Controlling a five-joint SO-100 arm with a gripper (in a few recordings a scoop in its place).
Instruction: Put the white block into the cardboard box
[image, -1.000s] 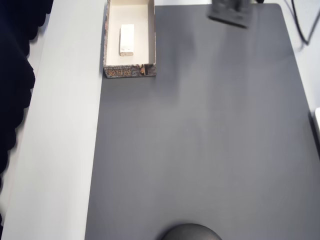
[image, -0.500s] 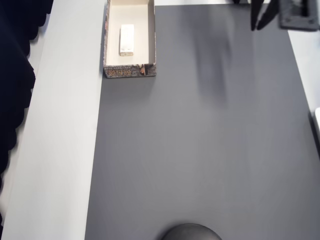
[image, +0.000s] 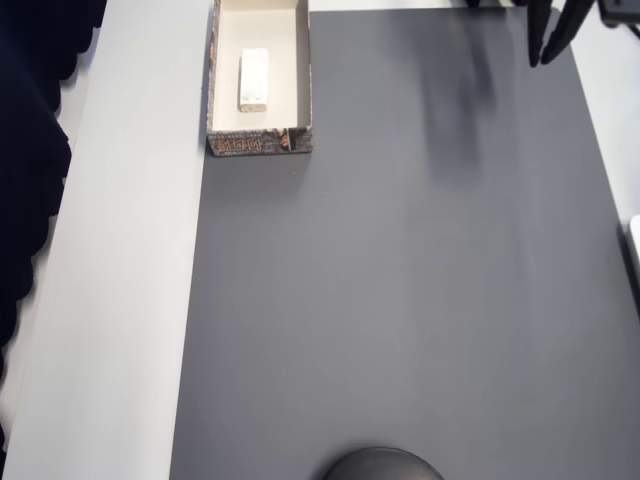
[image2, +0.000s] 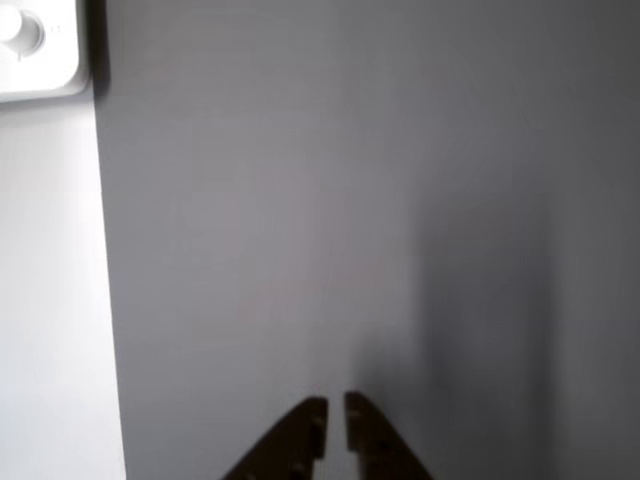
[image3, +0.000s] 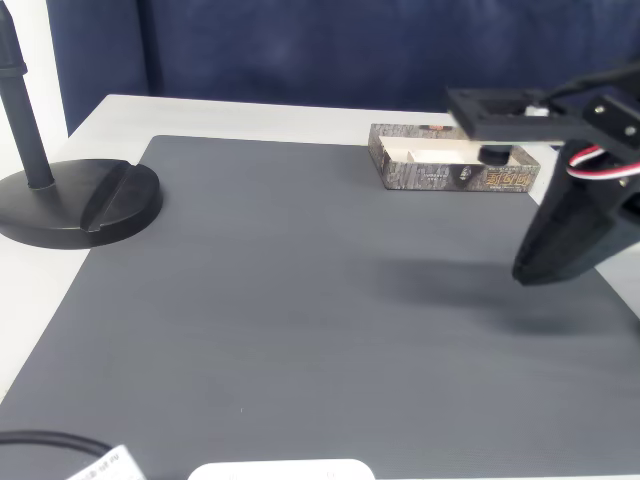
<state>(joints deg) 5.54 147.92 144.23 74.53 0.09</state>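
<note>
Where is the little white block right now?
In the overhead view, the white block lies flat inside the cardboard box at the top left, far from the hand at the top right.

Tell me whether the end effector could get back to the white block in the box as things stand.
Probably yes. The white block lies flat in the open-topped box, nothing covering it, and only bare mat separates it from the end effector, which holds nothing.

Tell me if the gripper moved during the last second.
Yes. In the overhead view the gripper has swung rightward along the dark mat's top edge, farther from the cardboard box.
</note>
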